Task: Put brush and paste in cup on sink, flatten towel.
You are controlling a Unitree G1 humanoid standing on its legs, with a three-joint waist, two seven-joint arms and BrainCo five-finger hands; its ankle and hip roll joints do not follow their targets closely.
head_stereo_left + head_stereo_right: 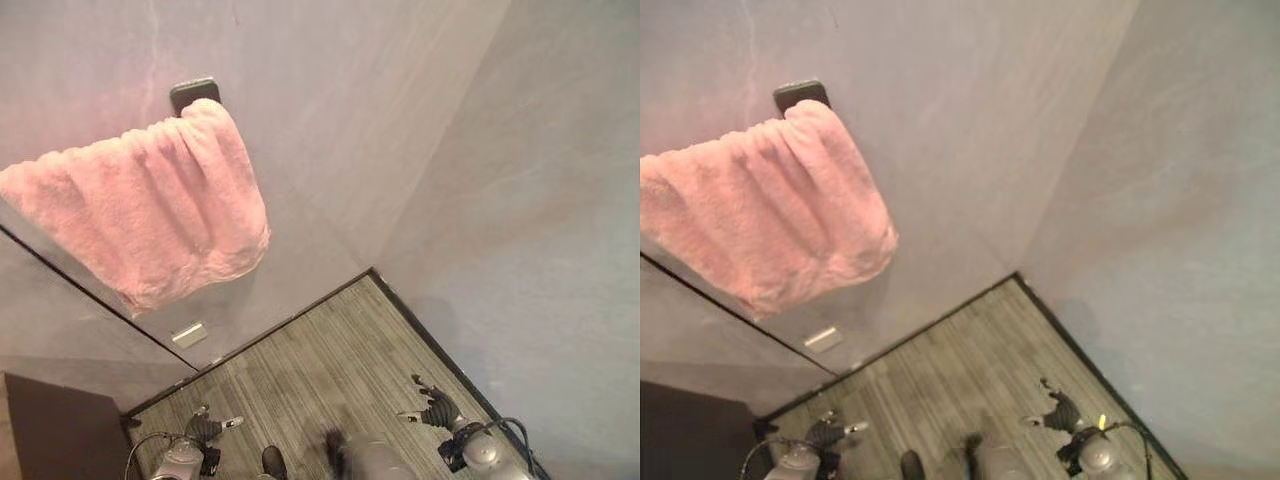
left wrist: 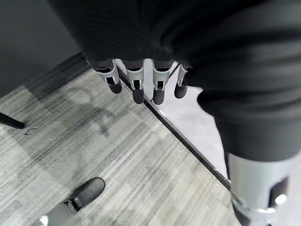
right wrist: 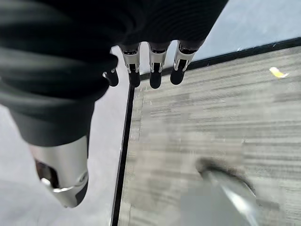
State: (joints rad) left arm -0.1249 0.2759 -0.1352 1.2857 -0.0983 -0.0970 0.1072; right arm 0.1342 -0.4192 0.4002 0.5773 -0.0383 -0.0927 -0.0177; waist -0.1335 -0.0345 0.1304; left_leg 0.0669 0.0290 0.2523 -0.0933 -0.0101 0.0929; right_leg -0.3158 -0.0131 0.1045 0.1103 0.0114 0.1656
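A pink towel hangs bunched in folds from a dark wall mount at the upper left. Both hands hang well above the floor, far below the towel. My left hand is at the bottom left; its fingers are straight and hold nothing. My right hand is at the bottom right, and its fingers are likewise relaxed and bare.
Two grey walls meet in a corner ahead, with a dark baseboard along a striped grey floor. A small white plate sits low on the wall under the towel. A dark cabinet stands at the lower left. A yellow scrap lies on the floor.
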